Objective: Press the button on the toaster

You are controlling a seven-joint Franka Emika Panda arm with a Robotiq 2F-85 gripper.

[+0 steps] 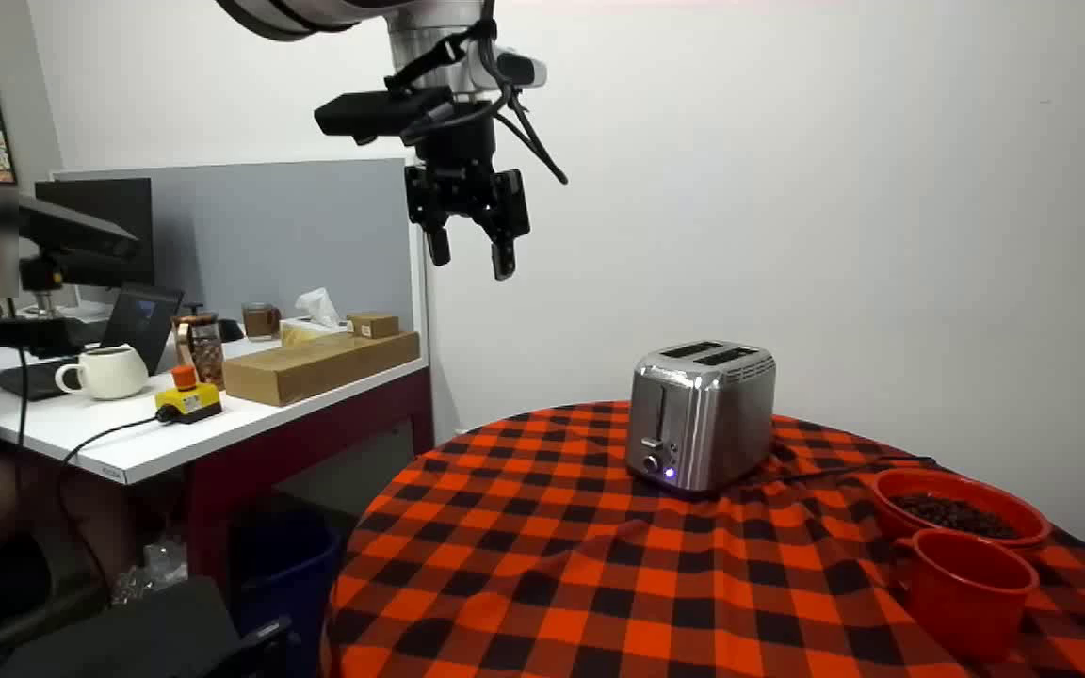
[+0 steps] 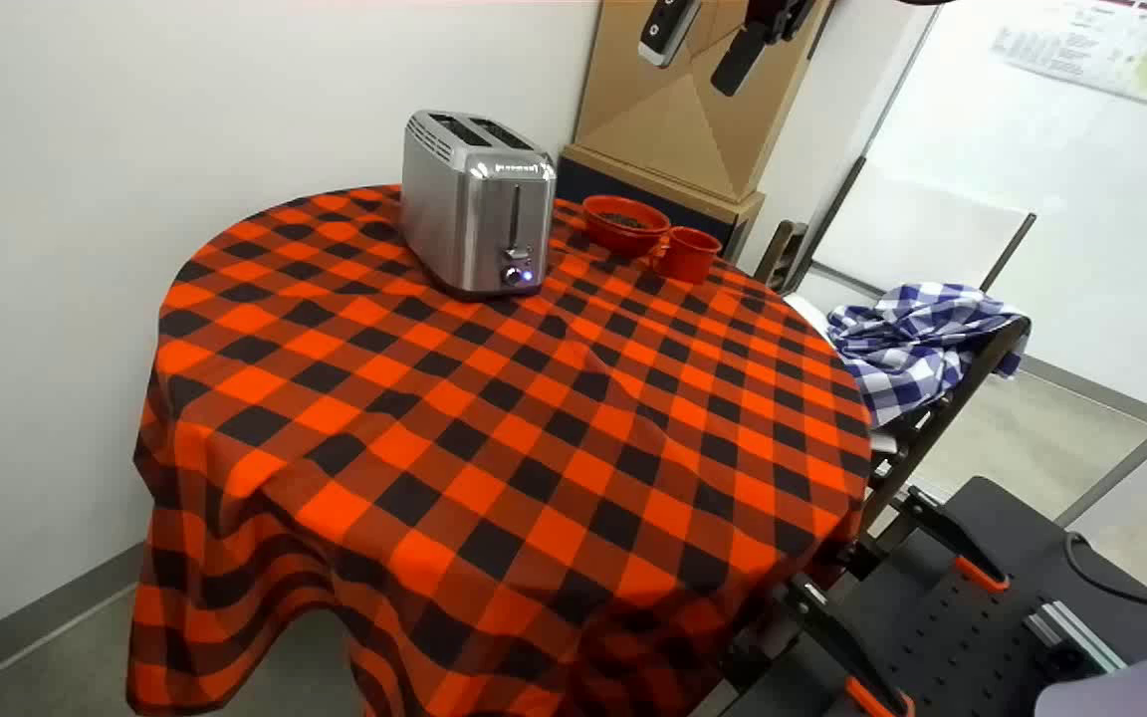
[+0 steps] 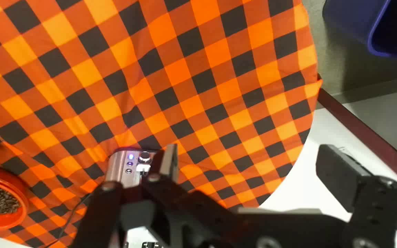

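The silver two-slot toaster [image 1: 736,424] stands upright on the checked tablecloth; it also shows in an exterior view [image 2: 444,214] and, partly hidden by a finger, in the wrist view [image 3: 117,168]. Its front has a lever [image 1: 653,443] low in its slot, a round knob [image 2: 513,276] and small buttons. One button [image 3: 130,156] glows blue-violet, also in both exterior views [image 1: 669,474] [image 2: 527,276]. My gripper [image 1: 472,256] is open and empty, high above the table and apart from the toaster. In the wrist view the fingers [image 3: 250,168] are wide apart.
A red bowl of dark beans [image 2: 623,239] and a red mug [image 1: 971,603] stand on the round table [image 1: 505,565] beside the toaster. A black cord [image 1: 853,468] runs from the toaster. A wall is behind. A white desk [image 1: 119,443] with several objects stands nearby.
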